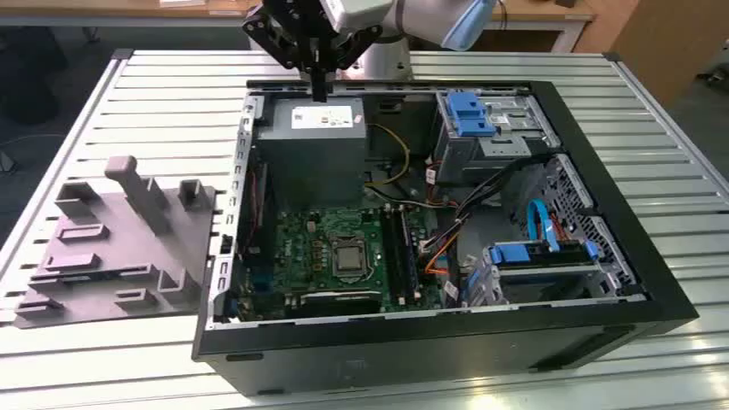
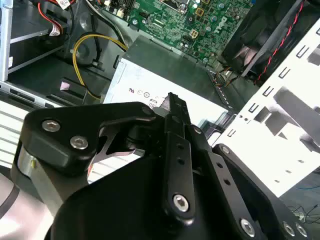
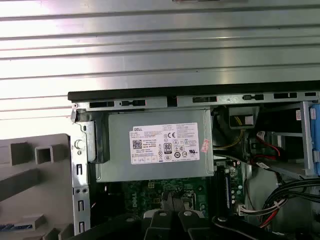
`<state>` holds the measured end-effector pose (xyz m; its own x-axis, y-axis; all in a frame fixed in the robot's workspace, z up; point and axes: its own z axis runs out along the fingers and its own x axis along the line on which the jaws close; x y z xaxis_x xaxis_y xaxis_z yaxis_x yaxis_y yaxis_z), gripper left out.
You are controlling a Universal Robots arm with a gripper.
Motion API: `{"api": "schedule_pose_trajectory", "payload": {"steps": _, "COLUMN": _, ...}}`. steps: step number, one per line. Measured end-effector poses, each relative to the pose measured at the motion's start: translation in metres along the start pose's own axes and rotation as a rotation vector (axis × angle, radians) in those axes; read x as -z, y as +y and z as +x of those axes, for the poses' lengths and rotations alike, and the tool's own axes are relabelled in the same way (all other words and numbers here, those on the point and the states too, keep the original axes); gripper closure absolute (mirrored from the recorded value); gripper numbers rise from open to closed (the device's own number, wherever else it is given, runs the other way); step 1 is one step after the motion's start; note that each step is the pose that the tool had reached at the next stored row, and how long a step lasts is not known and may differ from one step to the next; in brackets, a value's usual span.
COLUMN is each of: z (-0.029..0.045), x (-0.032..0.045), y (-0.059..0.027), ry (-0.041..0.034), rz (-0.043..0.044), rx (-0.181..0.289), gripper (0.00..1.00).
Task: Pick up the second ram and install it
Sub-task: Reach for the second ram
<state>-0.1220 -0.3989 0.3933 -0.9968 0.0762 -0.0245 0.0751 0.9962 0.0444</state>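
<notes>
Upper centre of the exterior view: gripper (image 1: 323,92), fingers pressed together, poised over the power supply (image 1: 307,162) of the open computer case (image 1: 456,337). Second ram: place cannot be told for certain. In the first wrist view, a bluish strip (image 3: 11,227) lies on the grey fixture (image 1: 114,256), left of frame beside the case.

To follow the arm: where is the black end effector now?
In the exterior view, the black end effector hangs above the grey metal power supply box, at the open black computer case's far end.
</notes>
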Motion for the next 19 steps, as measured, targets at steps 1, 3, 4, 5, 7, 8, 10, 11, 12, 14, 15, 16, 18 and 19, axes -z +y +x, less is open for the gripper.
{"api": "schedule_pose_trajectory", "payload": {"steps": 1, "z": 0.0000, "x": 0.0000, "y": 0.0000, "ry": 0.0000, "rz": 0.0000, "rx": 0.000, "gripper": 0.89}}
{"api": "schedule_pose_trajectory", "payload": {"steps": 3, "z": 0.0000, "x": 0.0000, "y": 0.0000, "ry": 0.0000, "rz": 0.0000, "rx": 0.000, "gripper": 0.89}}
{"api": "schedule_pose_trajectory", "payload": {"steps": 4, "z": 0.0000, "x": 0.0000, "y": 0.0000, "ry": 0.0000, "rz": 0.0001, "rx": 0.000, "gripper": 0.89}}
{"api": "schedule_pose_trajectory", "payload": {"steps": 5, "z": 0.0000, "x": 0.0000, "y": 0.0000, "ry": 0.0000, "rz": 0.0000, "rx": 0.000, "gripper": 0.89}}
{"api": "schedule_pose_trajectory", "payload": {"steps": 7, "z": 0.0000, "x": 0.0000, "y": 0.0000, "ry": 0.0000, "rz": 0.0000, "rx": 0.000, "gripper": 0.89}}
{"api": "schedule_pose_trajectory", "payload": {"steps": 8, "z": 0.0002, "x": 0.0000, "y": 0.0000, "ry": 0.0000, "rz": 0.0001, "rx": 0.000, "gripper": 0.89}}
{"api": "schedule_pose_trajectory", "payload": {"steps": 10, "z": 0.0014, "x": 0.0001, "y": -0.0001, "ry": 0.0000, "rz": 0.0001, "rx": 0.000, "gripper": 0.89}}
{"api": "schedule_pose_trajectory", "payload": {"steps": 11, "z": 0.0019, "x": 0.0001, "y": -0.0001, "ry": 0.0000, "rz": 0.0000, "rx": 0.000, "gripper": 0.89}}
{"api": "schedule_pose_trajectory", "payload": {"steps": 12, "z": 0.0027, "x": 0.0001, "y": -0.0002, "ry": 0.0000, "rz": 0.0000, "rx": 0.000, "gripper": 0.89}}
{"api": "schedule_pose_trajectory", "payload": {"steps": 14, "z": 0.0044, "x": 0.0002, "y": -0.0003, "ry": 0.0001, "rz": 0.0001, "rx": 0.000, "gripper": 0.89}}
{"api": "schedule_pose_trajectory", "payload": {"steps": 15, "z": 0.0055, "x": 0.0002, "y": -0.0004, "ry": 0.0001, "rz": 0.0001, "rx": 0.000, "gripper": 0.89}}
{"api": "schedule_pose_trajectory", "payload": {"steps": 16, "z": 0.0065, "x": 0.0001, "y": -0.0005, "ry": 0.0000, "rz": 0.0000, "rx": 0.000, "gripper": 0.89}}
{"api": "schedule_pose_trajectory", "payload": {"steps": 18, "z": 0.0091, "x": 0.0002, "y": -0.0007, "ry": 0.0000, "rz": 0.0001, "rx": 0.000, "gripper": 0.89}}
{"api": "schedule_pose_trajectory", "payload": {"steps": 19, "z": 0.0104, "x": 0.0002, "y": -0.0008, "ry": 0.0000, "rz": 0.0000, "rx": 0.000, "gripper": 0.89}}
